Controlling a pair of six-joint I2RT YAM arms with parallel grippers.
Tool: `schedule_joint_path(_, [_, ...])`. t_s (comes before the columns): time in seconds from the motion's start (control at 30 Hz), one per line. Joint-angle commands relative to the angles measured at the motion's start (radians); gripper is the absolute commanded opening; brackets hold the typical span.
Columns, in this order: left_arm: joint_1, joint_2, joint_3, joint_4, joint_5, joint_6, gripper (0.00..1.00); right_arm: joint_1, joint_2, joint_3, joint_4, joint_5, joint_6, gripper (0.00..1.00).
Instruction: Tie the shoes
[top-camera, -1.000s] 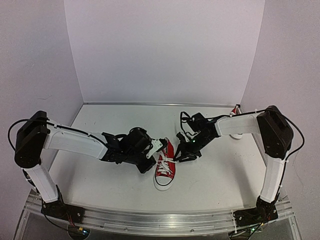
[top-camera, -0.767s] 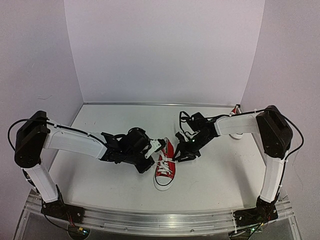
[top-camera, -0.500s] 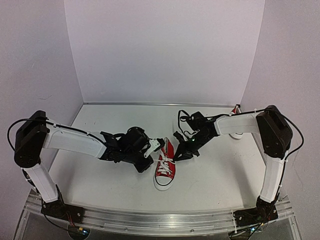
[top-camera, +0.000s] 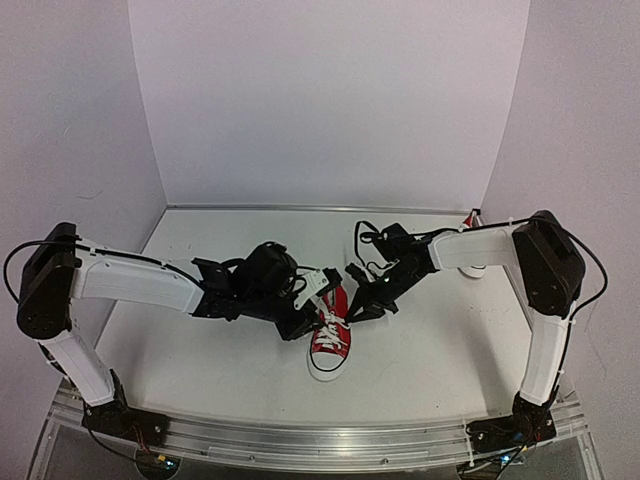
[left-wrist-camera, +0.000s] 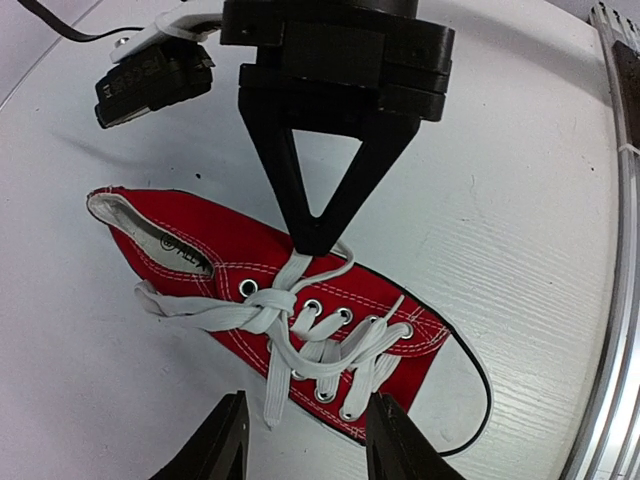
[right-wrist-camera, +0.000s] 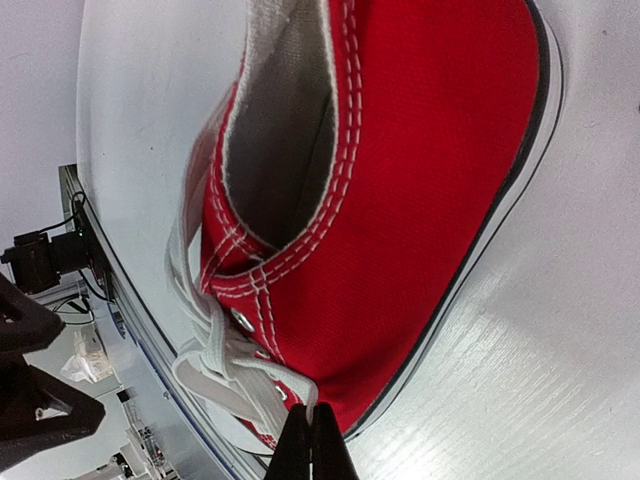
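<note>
Left end effector (left-wrist-camera: 305, 405) hovers with jaws moderately apart above the shoe (left-wrist-camera: 210, 240) on the counter (left-wrist-camera: 500, 200). Right end effector (left-wrist-camera: 315, 238) is pinched tight on a lace (left-wrist-camera: 298, 266).

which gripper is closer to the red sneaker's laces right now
Right. The right gripper is shut on a lace; the left gripper hovers open over the red sneaker, above its laces.

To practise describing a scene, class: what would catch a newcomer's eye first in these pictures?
A red shoe lies in the middle of the table, its white laces loose. The right gripper is pinched shut on a lace near the tongue, while the left gripper hovers open just above the shoe.
</note>
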Motion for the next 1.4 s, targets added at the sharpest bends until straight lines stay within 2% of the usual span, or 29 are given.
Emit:
schedule_joint_path(0.0, [-0.007,0.064,0.079,0.009,0.015,-0.014,0.41,0.004,-0.018,0.012,0.0,-0.006,-0.008,0.0])
schedule_joint_path(0.3, [-0.012,0.147,0.129,0.007,-0.031,-0.045,0.35,0.004,-0.022,0.003,0.004,-0.004,-0.002,0.0])
schedule_joint_path(0.53, [-0.012,0.14,0.123,0.011,-0.022,-0.047,0.04,0.005,-0.019,0.0,0.005,-0.005,-0.004,0.0])
schedule_joint_path(0.6, [-0.012,0.118,0.105,0.014,-0.017,-0.047,0.0,0.004,-0.018,0.0,0.006,-0.005,-0.004,0.0])
schedule_joint_path(0.9, [-0.038,0.011,0.003,0.016,0.094,-0.005,0.0,0.004,-0.016,0.0,0.009,-0.004,-0.004,0.0])
schedule_joint_path(1.27, [-0.064,-0.004,-0.029,0.046,0.256,0.017,0.01,0.004,-0.023,-0.007,0.013,0.001,0.002,0.0])
schedule_joint_path(1.3, [-0.057,-0.017,-0.034,0.066,0.254,-0.002,0.07,0.004,-0.027,-0.008,0.014,0.001,0.003,0.0])
schedule_joint_path(1.37, [-0.02,-0.041,-0.046,0.129,0.26,-0.071,0.27,0.004,-0.035,-0.01,0.015,0.003,0.007,0.0])
